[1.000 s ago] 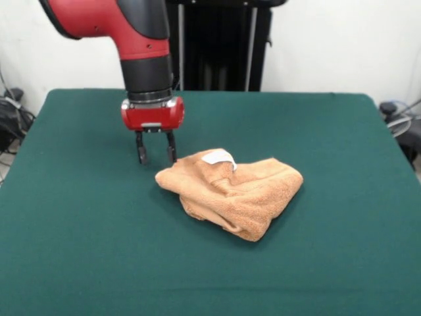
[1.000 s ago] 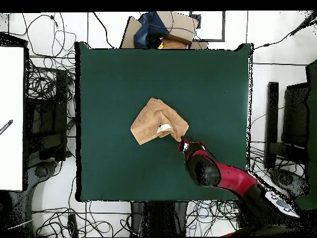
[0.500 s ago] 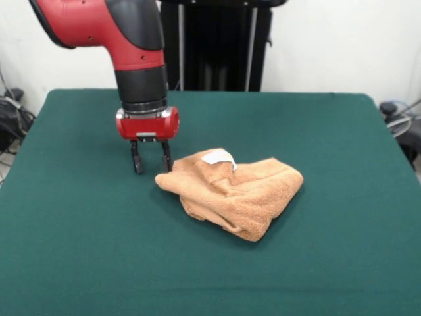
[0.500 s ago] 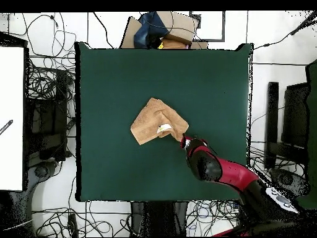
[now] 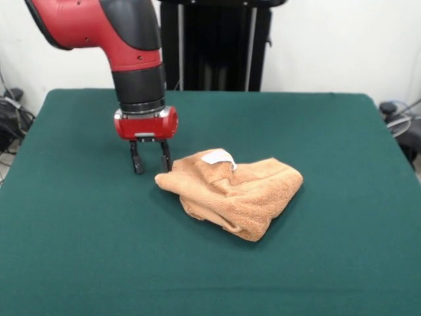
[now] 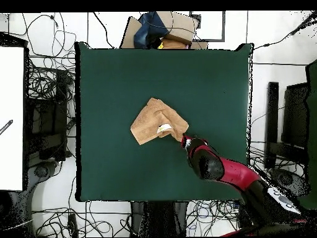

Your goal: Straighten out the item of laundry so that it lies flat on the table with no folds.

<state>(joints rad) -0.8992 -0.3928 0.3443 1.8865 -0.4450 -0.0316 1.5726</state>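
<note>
Near the middle of the table (image 5: 79, 250), the towel (image 5: 233, 192) lies bunched into a rumpled, roughly triangular heap, folded over itself in several layers with its small white tag (image 5: 218, 157) turned up on top at the far side. The gripper (image 5: 150, 163) hangs just beside the heap's pointed corner, at the picture's left in the front view, its two dark fingers (image 5: 137, 161) spread apart with nothing between them and their tips low, close to the green cloth. Against a second ago it has slid sideways away from the tag side and dropped lower; over the last half second it has barely shifted, so the approach looks all but finished. The towel itself has not moved or changed shape in that time. In the overhead view the arm (image 6: 220, 172) reaches in from the table's lower right edge and ends right at the towel's corner. My reading is that the robot is lining up to pinch this corner and drag it outward; no fold has been opened yet, so the flattening is hardly begun.
</note>
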